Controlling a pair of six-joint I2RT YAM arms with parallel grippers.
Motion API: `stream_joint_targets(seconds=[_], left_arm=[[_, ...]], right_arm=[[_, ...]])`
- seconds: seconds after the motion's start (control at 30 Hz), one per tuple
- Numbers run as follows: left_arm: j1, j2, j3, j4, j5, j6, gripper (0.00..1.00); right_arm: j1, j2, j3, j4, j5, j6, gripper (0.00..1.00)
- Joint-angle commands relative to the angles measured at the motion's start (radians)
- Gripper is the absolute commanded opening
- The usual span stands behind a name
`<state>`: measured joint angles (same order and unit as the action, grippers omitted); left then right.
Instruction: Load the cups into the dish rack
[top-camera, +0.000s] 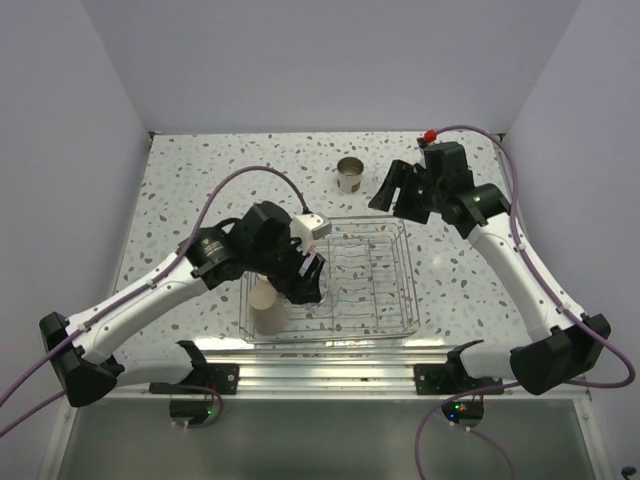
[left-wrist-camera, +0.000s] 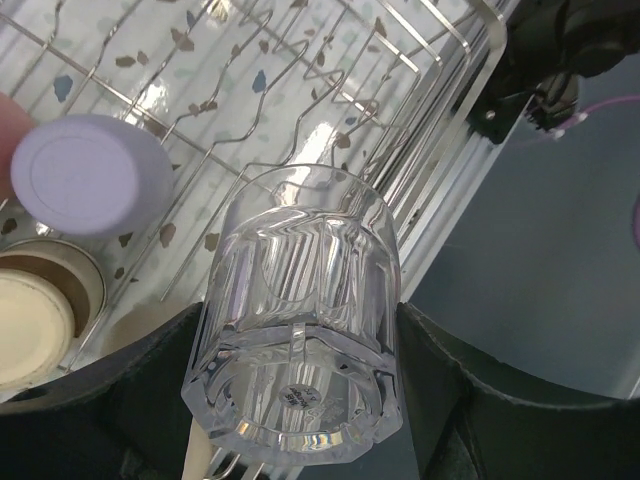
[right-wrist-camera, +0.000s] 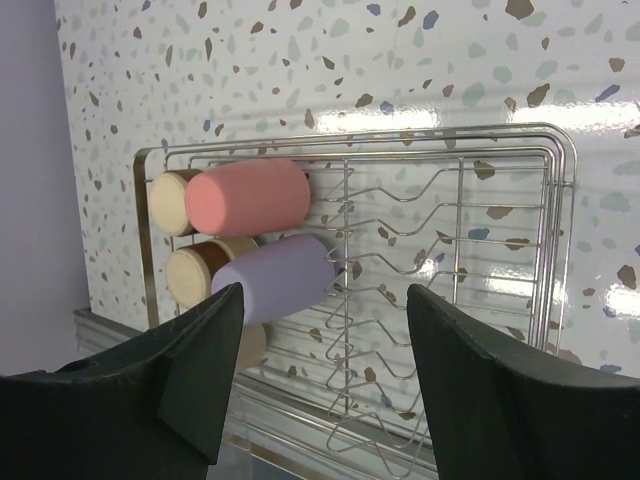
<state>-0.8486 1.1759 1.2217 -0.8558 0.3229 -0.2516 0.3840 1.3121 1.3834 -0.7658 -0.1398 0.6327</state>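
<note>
Gripping clear tumbler (left-wrist-camera: 295, 300) by sides, left gripper (left-wrist-camera: 297, 385) points mouth at dish rack (left-wrist-camera: 330, 90), lavender cup (left-wrist-camera: 85, 175) just left of it, likely next slot; right gripper (right-wrist-camera: 322, 300) wide, empty.

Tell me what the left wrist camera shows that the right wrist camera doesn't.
Left wrist only: a clear glass held in the left gripper, its base toward the camera. Right wrist only: the right gripper, open and empty, and a pink cup seen whole. Both: the wire rack, the lavender cup in it, and a tan cup right beside that one.
</note>
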Motion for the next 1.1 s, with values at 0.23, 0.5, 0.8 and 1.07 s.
stream_joint_targets(seconds=[0.23, 0.5, 0.8, 1.07], left_arm=[[-0.115, 0.126, -0.073, 0.052, -0.278, -0.049, 0.00], [-0.190, 0.271, -0.074, 0.066, -0.383, -0.057, 0.00], [-0.222, 0.320, -0.065, 0.054, -0.462, -0.075, 0.00], [-0.236, 0.350, -0.064, 0.066, -0.482, -0.074, 0.57]], right_arm=[[-0.002, -0.042, -0.007, -0.024, 0.035, -0.039, 0.68], [-0.005, -0.027, 0.022, -0.033, 0.049, -0.059, 0.68], [-0.010, -0.017, 0.023, -0.035, 0.051, -0.068, 0.66], [-0.011, 0.003, 0.035, -0.027, 0.046, -0.070, 0.66]])
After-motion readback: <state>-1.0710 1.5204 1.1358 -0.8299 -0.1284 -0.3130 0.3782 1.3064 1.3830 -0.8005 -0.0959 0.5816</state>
